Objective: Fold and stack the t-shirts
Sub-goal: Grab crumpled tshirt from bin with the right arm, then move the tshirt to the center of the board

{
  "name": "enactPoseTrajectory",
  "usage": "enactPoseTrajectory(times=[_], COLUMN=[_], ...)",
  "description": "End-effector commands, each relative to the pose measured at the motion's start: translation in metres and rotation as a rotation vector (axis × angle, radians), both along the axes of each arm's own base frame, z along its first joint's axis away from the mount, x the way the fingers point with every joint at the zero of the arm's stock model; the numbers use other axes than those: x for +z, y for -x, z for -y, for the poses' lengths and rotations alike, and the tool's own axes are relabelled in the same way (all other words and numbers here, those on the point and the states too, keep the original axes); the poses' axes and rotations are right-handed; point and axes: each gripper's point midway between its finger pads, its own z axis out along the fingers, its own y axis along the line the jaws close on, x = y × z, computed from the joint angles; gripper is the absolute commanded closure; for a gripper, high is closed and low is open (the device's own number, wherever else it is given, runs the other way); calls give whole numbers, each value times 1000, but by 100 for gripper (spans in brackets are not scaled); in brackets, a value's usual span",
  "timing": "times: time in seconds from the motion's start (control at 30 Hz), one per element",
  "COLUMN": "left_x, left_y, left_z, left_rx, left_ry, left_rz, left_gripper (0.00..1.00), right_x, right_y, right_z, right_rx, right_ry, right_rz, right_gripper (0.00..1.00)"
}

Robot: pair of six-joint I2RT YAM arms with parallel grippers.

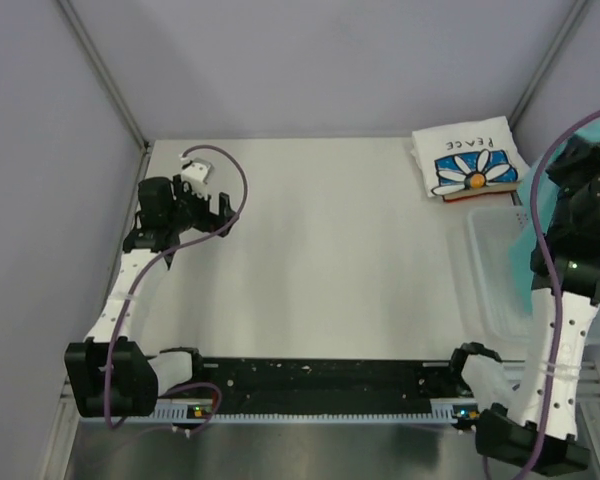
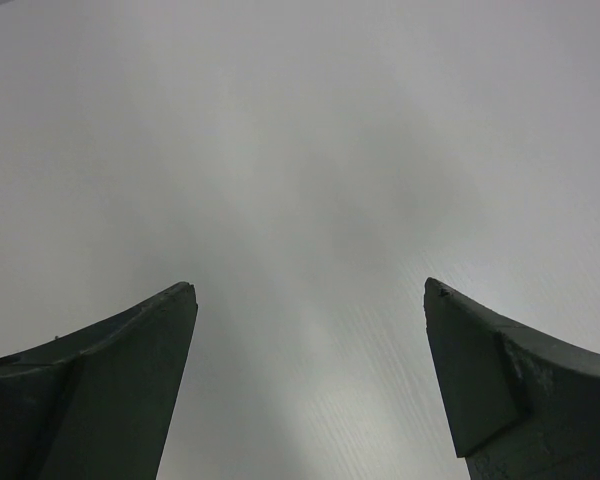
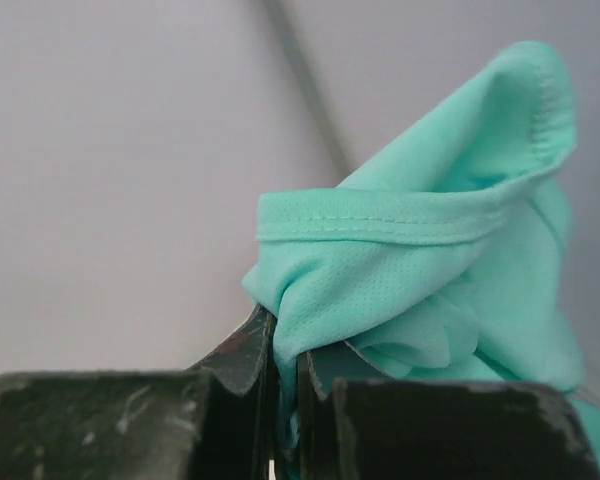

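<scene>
Right wrist view: the right gripper [image 3: 285, 345] has its jaws pressed together on a bunched fold of the teal shirt [image 3: 420, 280], and the stitched hem stands up just above the fingers.
Reason for the pinch: to my eye, gathered cloth near a hem gives a hold that won't slip when the shirt is lifted.
Teal shirt: it hangs from that claw at the right edge of the table [image 1: 330, 260]. It is over or beside the basket [image 1: 490, 270]; I cannot tell which.
Daisy shirt [image 1: 470, 160]: it lies folded, print up, in the far right corner. It looks like the base of the stack, set away from the middle.
Left gripper [image 1: 205, 205]: its jaws are wide apart with nothing between them, well above the table at the far left. It is probably kept there to be out of the way.
Next step, as I judge it: carry the teal shirt to the middle and spread it flat.
</scene>
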Motion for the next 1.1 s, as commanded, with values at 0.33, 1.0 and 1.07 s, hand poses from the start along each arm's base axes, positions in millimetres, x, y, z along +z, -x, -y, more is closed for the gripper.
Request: enactPoseTrajectory(times=[0.33,1.0,1.07], left_x=[61,39,32], left_y=[-21,-15,-2], left_z=[-69,-86,-77], left_rx=[289,234,171], left_ry=[-172,-273,-275], left_rz=[161,97,73], left_gripper=[1,2,1], right_x=[181,-282,-262], right_y=[19,-151,-144], right_z=[-416,-307,-315], right_rx=[1513,746,814], right_ry=[379,25,96], right_rz=[503,-757,-727], right_gripper=[100,34,31])
